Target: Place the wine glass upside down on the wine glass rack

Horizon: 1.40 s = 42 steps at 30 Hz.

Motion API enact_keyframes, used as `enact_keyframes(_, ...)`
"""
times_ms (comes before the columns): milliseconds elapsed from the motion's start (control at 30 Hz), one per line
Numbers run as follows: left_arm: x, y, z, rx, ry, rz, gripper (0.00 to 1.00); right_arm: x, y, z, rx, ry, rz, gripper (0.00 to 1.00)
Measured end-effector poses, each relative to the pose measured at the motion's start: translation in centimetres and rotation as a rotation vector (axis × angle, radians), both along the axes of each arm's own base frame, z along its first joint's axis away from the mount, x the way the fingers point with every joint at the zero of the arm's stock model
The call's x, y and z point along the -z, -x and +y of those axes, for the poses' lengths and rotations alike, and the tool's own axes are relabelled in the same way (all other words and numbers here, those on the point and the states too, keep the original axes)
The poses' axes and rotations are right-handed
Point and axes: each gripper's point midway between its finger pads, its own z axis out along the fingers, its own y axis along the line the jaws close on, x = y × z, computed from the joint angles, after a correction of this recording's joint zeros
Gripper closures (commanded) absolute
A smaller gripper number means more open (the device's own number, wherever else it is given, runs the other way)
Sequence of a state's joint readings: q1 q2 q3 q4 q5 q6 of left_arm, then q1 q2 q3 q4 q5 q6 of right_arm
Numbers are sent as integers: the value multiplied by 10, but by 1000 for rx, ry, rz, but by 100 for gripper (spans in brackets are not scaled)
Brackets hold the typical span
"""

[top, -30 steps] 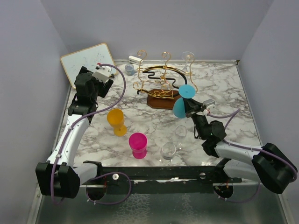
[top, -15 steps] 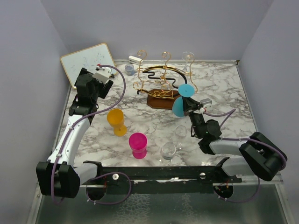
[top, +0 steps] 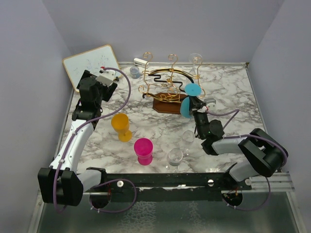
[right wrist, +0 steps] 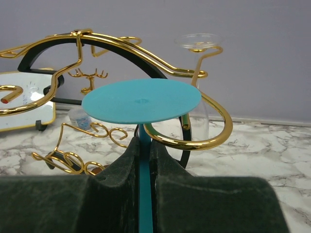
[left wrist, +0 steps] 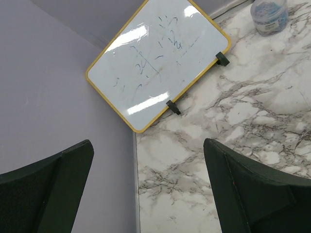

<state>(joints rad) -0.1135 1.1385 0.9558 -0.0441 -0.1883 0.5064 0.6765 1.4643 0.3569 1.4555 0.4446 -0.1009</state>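
Right gripper (right wrist: 144,150) clenched on wine glass (right wrist: 141,101) stem, foot up. Rack (right wrist: 206,138) loop just right of stem. Left gripper (left wrist: 148,189) agape, distant.

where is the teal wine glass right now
In the top view, right of centre: the teal plastic wine glass is upside down in the right pincer, foot up, beside the right-hand loop of the gold wire rack.

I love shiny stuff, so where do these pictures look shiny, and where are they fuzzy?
Left wrist view: bright white glare stripes on the whiteboard, and the dark left fingers up close look soft. Right wrist view: the gold rack gleams, while the right fingers pinching the teal wine glass look fuzzy. Top external view: even light, only faint shadows on the marble table.
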Motion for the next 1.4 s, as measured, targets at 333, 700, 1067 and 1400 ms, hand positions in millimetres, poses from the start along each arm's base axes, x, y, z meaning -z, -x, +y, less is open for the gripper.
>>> enact_keyframes(333, -1, -3, 1, -6, -1, -11, 1, 1, -7, -16, 109, 13, 11, 99)
enact_keyframes(700, -1, -5, 2, -10, -9, -15, 1, -1, 2, -36, 172, 28, 10, 99)
enact_keyframes(1067, 1, -6, 3, -20, -12, -9, 1, -5, 14, -46, 174, 27, -6, 99)
enact_keyframes(1400, 1, -6, 6, -34, -15, -11, 1, -11, 19, -29, 63, 1, -35, 99)
